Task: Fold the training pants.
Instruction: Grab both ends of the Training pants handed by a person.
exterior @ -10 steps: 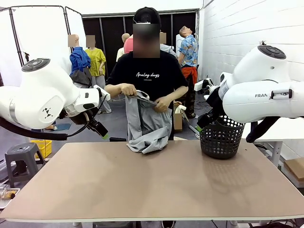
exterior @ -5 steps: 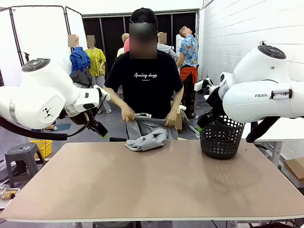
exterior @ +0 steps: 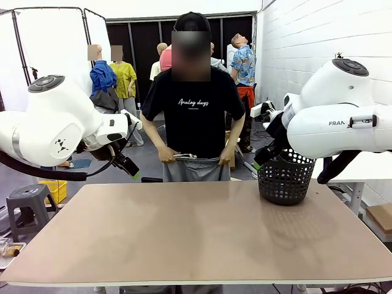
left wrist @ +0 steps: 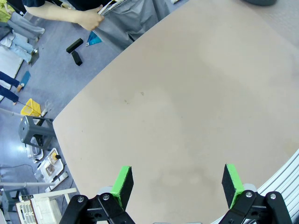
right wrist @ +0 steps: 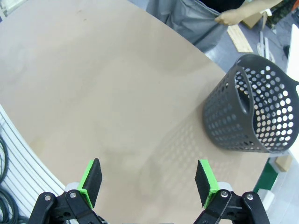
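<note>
No fold yet: person holds the light grey jersey training pants [exterior: 195, 170] off the tan table [exterior: 196, 233]; left gripper [left wrist: 177, 184] and right gripper [right wrist: 149, 179] gape wide, empty.

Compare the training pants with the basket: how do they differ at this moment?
The training pants are light grey soft cloth; the basket is dark perforated plastic. The training pants hang by the waistband from the person's hands, beyond the far edge of the table; the basket stands upright on the table, on the robot's right, with no hand on it. Shared: both are near the table's far edge.
</note>
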